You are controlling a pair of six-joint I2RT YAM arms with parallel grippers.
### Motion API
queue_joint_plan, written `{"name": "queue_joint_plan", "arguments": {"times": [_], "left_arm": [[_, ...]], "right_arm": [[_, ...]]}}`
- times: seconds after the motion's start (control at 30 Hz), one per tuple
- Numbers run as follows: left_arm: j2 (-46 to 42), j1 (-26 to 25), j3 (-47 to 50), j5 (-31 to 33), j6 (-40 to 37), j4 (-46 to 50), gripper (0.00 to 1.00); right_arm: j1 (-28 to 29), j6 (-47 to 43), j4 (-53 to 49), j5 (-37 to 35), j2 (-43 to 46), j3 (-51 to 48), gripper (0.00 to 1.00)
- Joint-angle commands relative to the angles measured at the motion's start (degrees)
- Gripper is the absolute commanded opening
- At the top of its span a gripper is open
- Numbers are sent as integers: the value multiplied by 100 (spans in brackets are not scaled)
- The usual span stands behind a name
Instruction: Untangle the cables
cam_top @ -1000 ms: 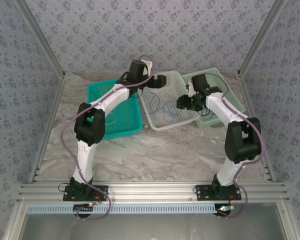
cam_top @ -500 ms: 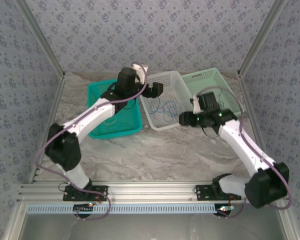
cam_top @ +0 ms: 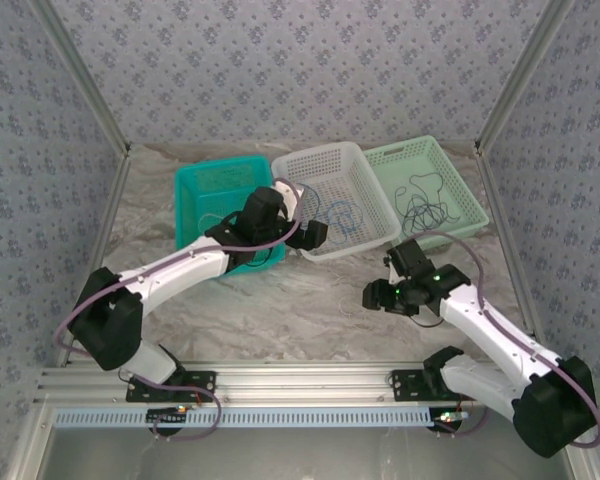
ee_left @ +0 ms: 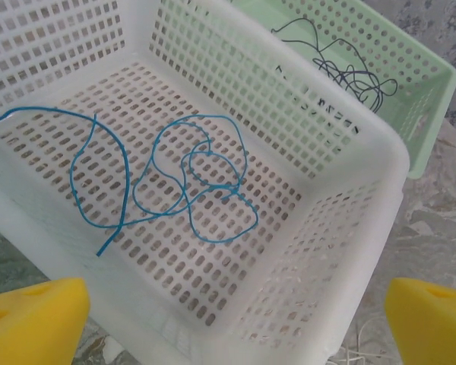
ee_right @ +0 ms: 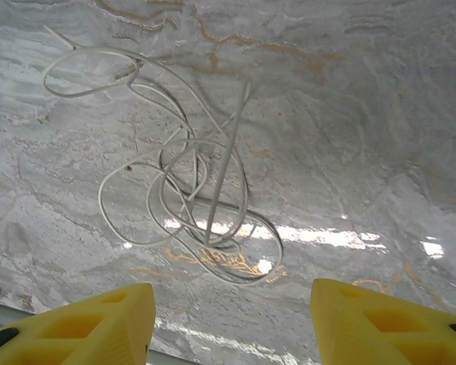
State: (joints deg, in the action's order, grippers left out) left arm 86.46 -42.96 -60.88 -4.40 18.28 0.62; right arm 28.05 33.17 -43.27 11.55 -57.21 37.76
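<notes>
Right end effector (cam_top: 373,297) has swung back off the baskets within the last second and now hangs over the bare surface (cam_top: 280,310) just in front of the white basket (ee_left: 365,131). Its fingers stand apart with nothing between them. Directly beneath it, in the wrist view, lies the pale cable (ee_right: 194,190), flat on the surface in loose loops that cross one another.

The left end effector (cam_top: 315,235) has also drawn back. It has moved from over the far side of the white basket to that basket's near-left corner, and it is wide open and empty.

The blue cable (ee_left: 184,176) lies alone on the floor of the white basket. The black cable (ee_left: 348,76) sits in the green basket (cam_top: 462,178) just right of it. Neither one touches the other.

Two cables therefore look already parted and sorted, and the pale one in front of the white basket is what remains. With both arms retreating and the right one poised above it, the pale cable is probably the next thing to be picked up. Its thin, floppy loops lie flush with the surface, so a pinch could easily miss.
</notes>
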Motion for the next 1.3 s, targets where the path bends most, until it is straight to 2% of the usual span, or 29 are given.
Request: {"name": "queue_joint_plan", "arguments": {"times": [0.0,0.1,0.23,0.4,0.6,0.77,0.9,1.27], "left_arm": [[-313,-57,79,172,149,-126,99],[-365,-67,166,216,194,-183,99],[-431,-74,224,231,224,-142,99],[-605,-75,404,409,231,-141,100],[-789,-77,620,187,133,-317,99],[-746,-72,617,-254,106,-483,99],[-669,-85,607,-819,79,-733,99],[-373,-438,367,-1750,-175,-1065,97]], "right_arm": [[64,183,395,-62,-264,-40,55],[69,110,689,-220,-563,-50,45],[138,71,1146,-319,-747,-58,37],[192,-55,920,-696,-500,16,0],[388,-317,292,-1049,860,247,0],[402,-579,201,-484,1654,518,0],[402,-792,77,-404,1882,811,0],[393,-1222,302,-177,1893,1540,0]]}}
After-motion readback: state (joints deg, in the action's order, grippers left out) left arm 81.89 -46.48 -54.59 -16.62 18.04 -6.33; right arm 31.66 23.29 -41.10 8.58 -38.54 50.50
